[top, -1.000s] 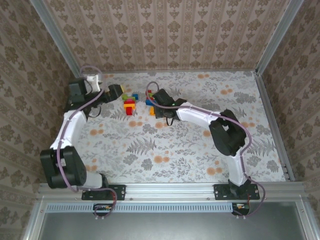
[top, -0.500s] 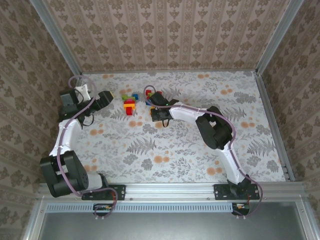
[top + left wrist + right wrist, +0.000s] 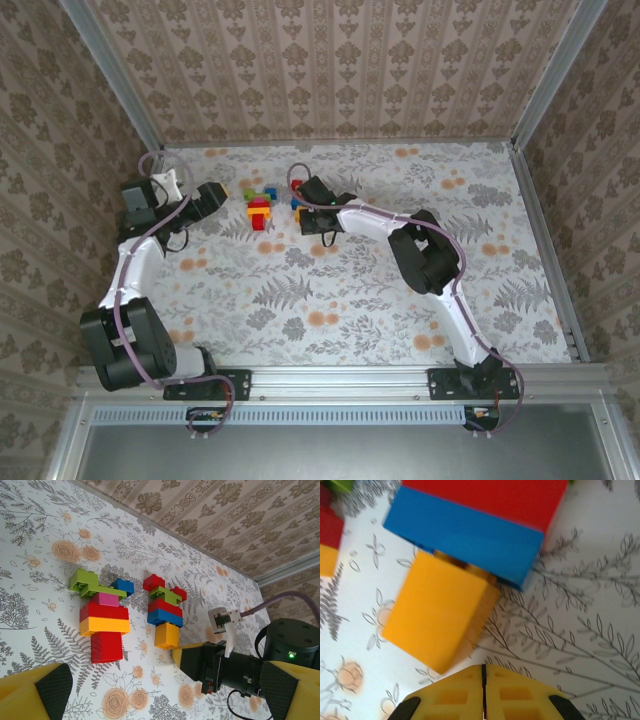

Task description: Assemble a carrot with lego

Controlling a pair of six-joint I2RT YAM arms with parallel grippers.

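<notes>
White table cover (image 3: 350, 290) printed with grey ferns and orange blossoms. Beige damask wallpaper (image 3: 340, 70) on the walls. First lego stack (image 3: 104, 620): green, blue, magenta, red, orange, red. Second stack (image 3: 164, 612), just beside the first: red, green, red, blue, orange. Right gripper (image 3: 483, 680) yellow; right arm (image 3: 375, 222) white with black joints.

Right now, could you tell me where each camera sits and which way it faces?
Top external: above, behind the bases, looking down on the table; both arms show.
Left wrist: faces lego stacks and the right hand; own fingertips at bottom corners.
Right wrist: close above the orange brick; own shut fingertips below.
Shared: both wrist views show that brick.
</notes>
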